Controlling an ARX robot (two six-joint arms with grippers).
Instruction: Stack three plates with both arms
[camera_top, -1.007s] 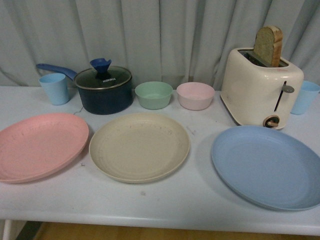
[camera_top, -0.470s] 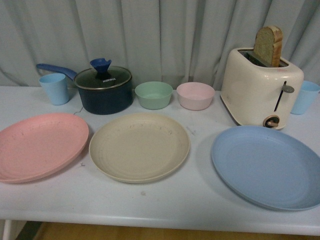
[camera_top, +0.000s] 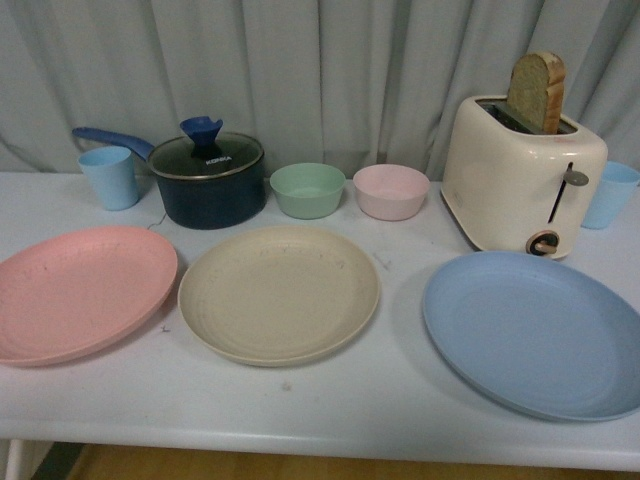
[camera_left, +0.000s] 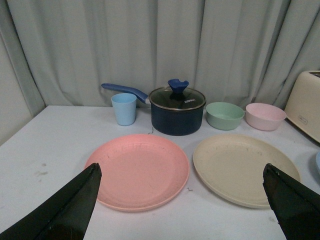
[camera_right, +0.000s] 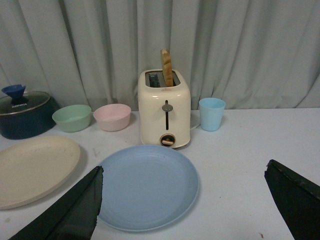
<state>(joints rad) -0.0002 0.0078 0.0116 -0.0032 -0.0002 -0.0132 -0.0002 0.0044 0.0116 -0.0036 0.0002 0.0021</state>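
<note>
Three plates lie side by side on the white table: a pink plate (camera_top: 80, 292) at the left, a beige plate (camera_top: 279, 292) in the middle, a blue plate (camera_top: 536, 330) at the right. None touches another. Neither arm shows in the front view. My left gripper (camera_left: 182, 200) is open and empty, held back above the pink plate (camera_left: 138, 170) and the beige plate (camera_left: 245, 167). My right gripper (camera_right: 184, 202) is open and empty, held back above the blue plate (camera_right: 145, 185).
Behind the plates stand a blue cup (camera_top: 110, 177), a dark lidded pot (camera_top: 208, 178), a green bowl (camera_top: 307, 189), a pink bowl (camera_top: 390, 191), a cream toaster (camera_top: 522, 175) with bread, and another blue cup (camera_top: 610, 194). The table's front edge (camera_top: 320, 445) is near.
</note>
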